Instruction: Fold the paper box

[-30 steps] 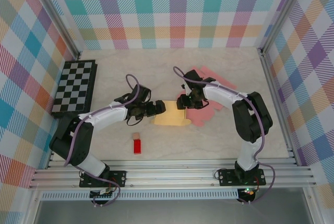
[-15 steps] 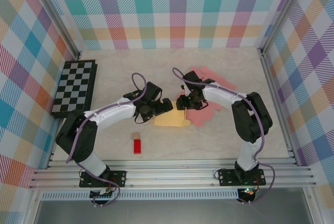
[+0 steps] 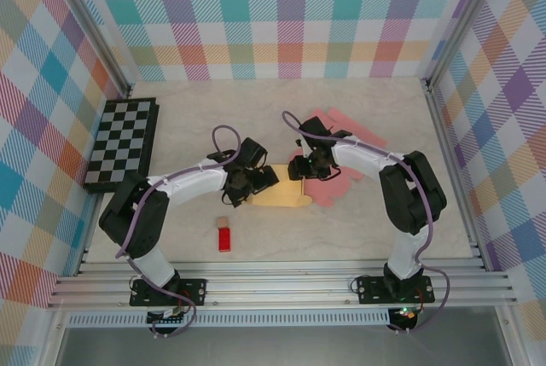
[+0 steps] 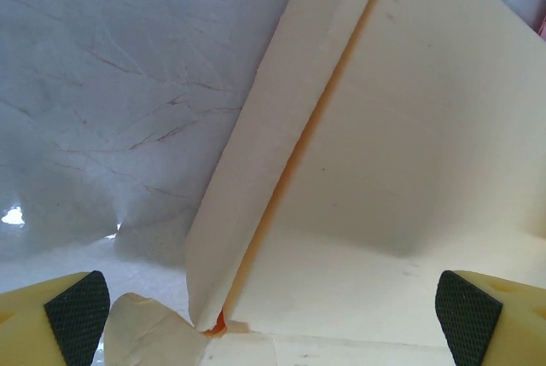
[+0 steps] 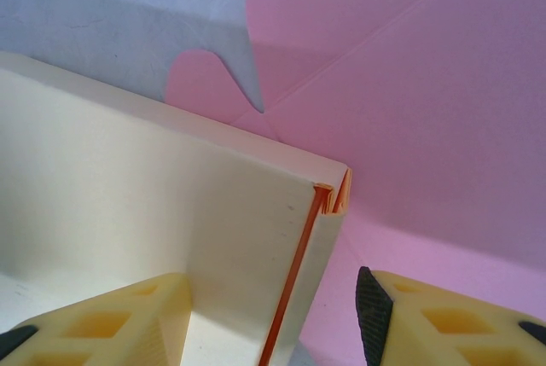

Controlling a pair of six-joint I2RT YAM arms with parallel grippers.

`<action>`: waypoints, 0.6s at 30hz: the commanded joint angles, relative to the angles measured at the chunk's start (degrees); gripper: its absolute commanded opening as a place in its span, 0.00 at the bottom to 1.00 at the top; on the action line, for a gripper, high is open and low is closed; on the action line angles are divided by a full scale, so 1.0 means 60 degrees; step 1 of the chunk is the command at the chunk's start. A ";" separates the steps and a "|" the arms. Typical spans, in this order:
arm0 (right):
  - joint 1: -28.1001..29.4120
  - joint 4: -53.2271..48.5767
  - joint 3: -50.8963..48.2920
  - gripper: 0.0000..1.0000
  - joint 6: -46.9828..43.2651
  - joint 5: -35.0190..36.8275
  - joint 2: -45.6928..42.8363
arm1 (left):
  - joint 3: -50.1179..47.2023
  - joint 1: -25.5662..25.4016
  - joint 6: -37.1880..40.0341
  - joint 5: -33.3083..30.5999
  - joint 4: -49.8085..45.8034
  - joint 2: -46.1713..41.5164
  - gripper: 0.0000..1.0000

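**Cream box lying sideways mid-table, one arm at each end**

So the paper box (image 3: 280, 194) is a pale cream blank sitting pretty much dead centre on the table (image 3: 188, 127). From the top camera its long axis runs left to right, parallel to the near edge. Its left end points at the left arm and its right end lies over the edge of a pink sheet (image 3: 341, 140) that spreads out toward the back right.

Up close on the left wrist cam, the box (image 4: 384, 170) has its long side flap (image 4: 256, 153) creased up off the base, with an orange sliver showing along the fold. On the right wrist cam the box (image 5: 128, 170) has an end wall (image 5: 320, 229) standing up and doubled over, orange edge showing there too, with the pink sheet (image 5: 426, 110) right behind it.

The left gripper (image 3: 256, 180) hangs over the left end with its jaws spread all the way. The black pads (image 4: 77, 306) sit far apart and have hold of nothing.

The right gripper (image 3: 300, 168) is about half open and straddles that end wall, with one of its fingers (image 5: 111, 319) over the box and the other out over the pink. Honestly can't tell if it's actually pinching.

Further out there's a checkerboard (image 3: 121, 144) on the far left, plus a red block (image 3: 224, 239) with a small wooden cube (image 3: 221, 223) just beside it, near the front.
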 commanded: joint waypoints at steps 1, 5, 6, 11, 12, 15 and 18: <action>0.0042 0.0025 -0.0224 0.56 0.0130 -0.0032 -0.0186 | 0.0359 -0.0162 -0.0687 0.0326 -0.0333 -0.0016 1.00; 0.0065 0.0094 -0.0253 0.56 0.0172 -0.0039 -0.0154 | 0.0534 -0.0261 -0.0877 0.0532 -0.0388 -0.0027 1.00; 0.0051 0.0107 -0.0268 0.56 0.0179 -0.0054 -0.0149 | 0.0555 -0.0293 -0.0917 0.0589 -0.0341 -0.0020 1.00; 0.0049 0.0124 -0.0268 0.56 0.0174 -0.0055 -0.0142 | 0.0616 -0.0328 -0.0991 0.0669 -0.0298 0.0023 1.00; 0.0046 0.0117 -0.0268 0.56 0.0165 -0.0058 -0.0142 | 0.0610 -0.0340 -0.1027 0.0697 -0.0286 0.0039 1.00; 0.0049 0.0114 -0.0268 0.56 0.0143 -0.0062 -0.0126 | 0.0641 -0.0354 -0.1056 0.0737 -0.0267 0.0079 1.00; 0.0056 0.0113 -0.0282 0.56 0.0158 -0.0040 -0.0137 | 0.0784 -0.0356 -0.0834 0.0228 -0.0740 0.0148 1.00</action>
